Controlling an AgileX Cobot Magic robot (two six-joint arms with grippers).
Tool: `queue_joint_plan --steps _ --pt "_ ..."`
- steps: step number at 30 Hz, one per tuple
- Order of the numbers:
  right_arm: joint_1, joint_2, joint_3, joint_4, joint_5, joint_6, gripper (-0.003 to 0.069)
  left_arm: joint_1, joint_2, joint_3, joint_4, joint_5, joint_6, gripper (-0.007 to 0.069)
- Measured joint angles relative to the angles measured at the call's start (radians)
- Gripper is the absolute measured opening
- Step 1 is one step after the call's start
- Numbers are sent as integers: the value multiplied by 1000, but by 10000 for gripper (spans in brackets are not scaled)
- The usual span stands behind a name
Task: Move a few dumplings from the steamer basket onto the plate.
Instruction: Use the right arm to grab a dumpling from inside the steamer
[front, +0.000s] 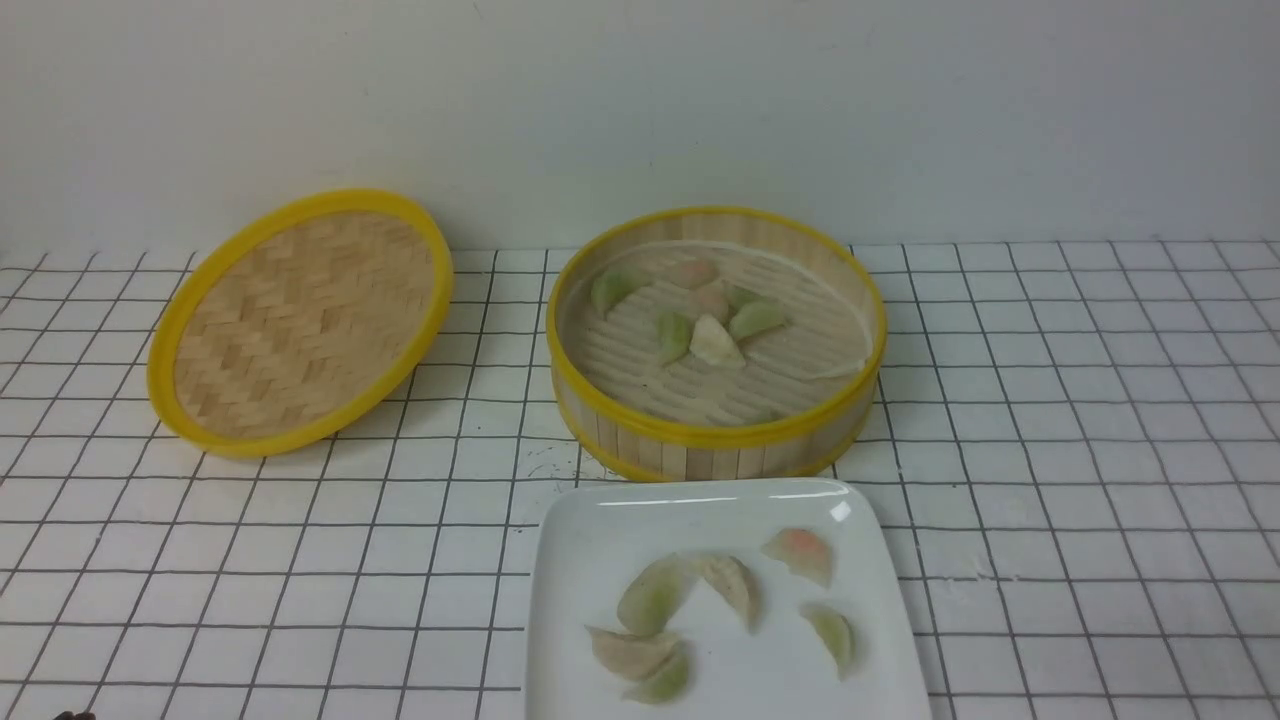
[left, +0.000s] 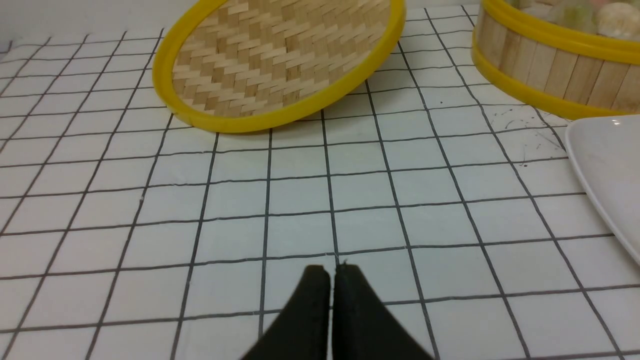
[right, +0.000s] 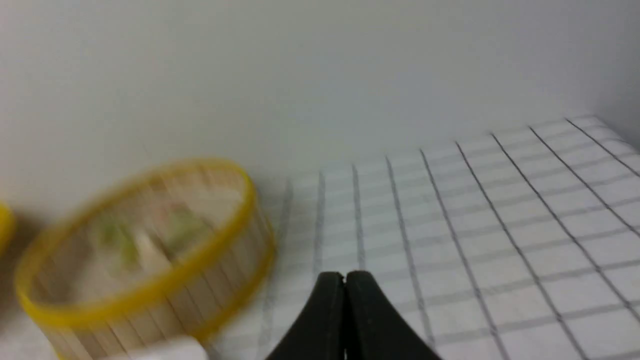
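Note:
The bamboo steamer basket stands at the table's middle with several dumplings clustered on its slatted floor. In front of it lies the white plate, holding several more dumplings, pale green, beige and pinkish. Neither arm shows in the front view. In the left wrist view my left gripper is shut and empty over bare grid cloth, with the basket and plate off to one side. My right gripper is shut with nothing in it, beside the blurred basket.
The shallow woven lid with a yellow rim leans tilted on the table left of the basket, and shows as the lid in the left wrist view. A white wall closes the back. Grid-patterned cloth covers the table.

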Motion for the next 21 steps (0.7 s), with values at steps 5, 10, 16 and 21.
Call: queue_joint_plan --steps 5,10,16,21 --pt "0 0 0 197 -178 73 -15 0 0 0 0 0 0 -6" --pt "0 0 0 228 -234 38 -15 0 0 0 0 0 0 -6" --pt "0 0 0 238 -361 -29 -15 0 0 0 0 0 0 -6" --pt "0 0 -7 242 -403 -3 -15 0 0 0 0 0 0 -6"
